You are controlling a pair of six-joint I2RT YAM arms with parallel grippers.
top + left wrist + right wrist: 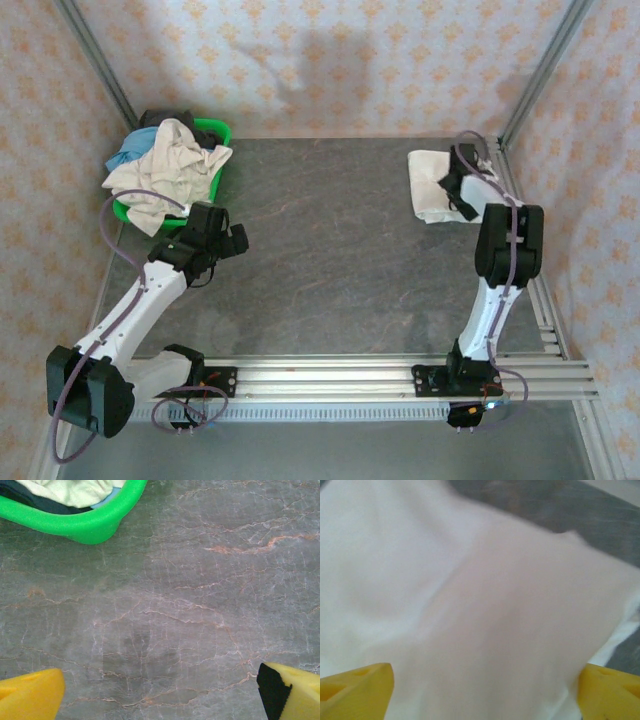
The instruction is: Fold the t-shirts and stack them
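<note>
The left gripper (160, 692) was seen wide open over bare table (200, 605) just beside the green basket (95, 527), where unfolded t-shirts (165, 170) were heaped. The right gripper (485, 690) was spread wide too, nothing gripped, over a folded white t-shirt (428, 188) at the table's far right.

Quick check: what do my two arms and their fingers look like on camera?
Left arm and right arm match: white shells on the long links, black joint housings and black wrist blocks. A purple-grey cable loops along each. The fingers are yellow wedges; one left finger has a black inner face.
</note>
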